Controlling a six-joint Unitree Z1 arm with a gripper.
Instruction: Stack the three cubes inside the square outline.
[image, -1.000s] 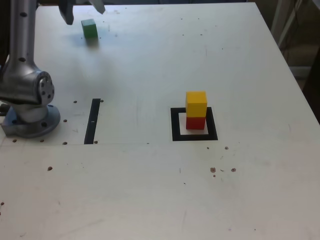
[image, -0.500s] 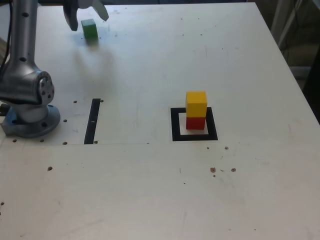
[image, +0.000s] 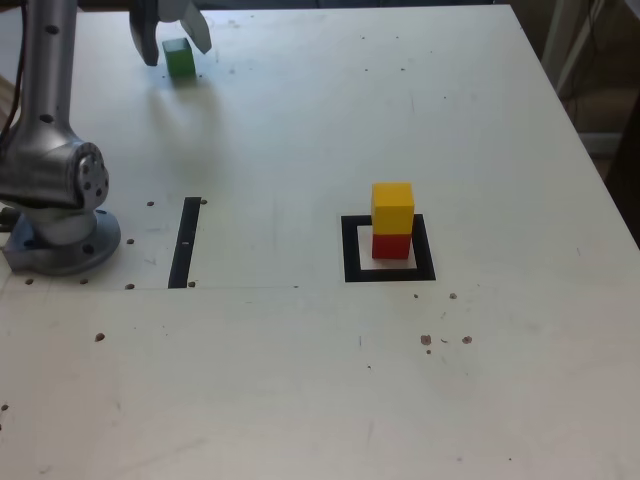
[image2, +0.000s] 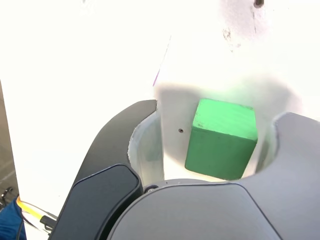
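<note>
The pale worktop (image: 300, 380) fills nearly the whole exterior view, marked with small dark specks and holes. The silver arm (image: 45, 130) rises from its round base (image: 62, 245) at the exterior view's left edge and reaches toward the far left corner. On the worktop just right of the base lies a thin black strip (image: 184, 242), running near to far. Well to the right of it, about mid-worktop, is the square outline (image: 348, 250), a thick black border around a pale square. Inside that square sits the red cube (image: 391, 246), and the yellow cube (image: 392, 207) rests squarely on top of it, forming a two-high stack. The claw (image: 170, 38) is at the far left of the worktop, its two dark fingers (image2: 117, 150) spread wide apart and lowered on either side of the green cube (image: 180, 59). In the wrist view the green cube (image2: 221, 139) sits on the worktop between the spread fingers, with a clear gap to the finger on one side; whether the other finger touches it cannot be told. The green cube is well apart from the stack and the square outline.
</note>
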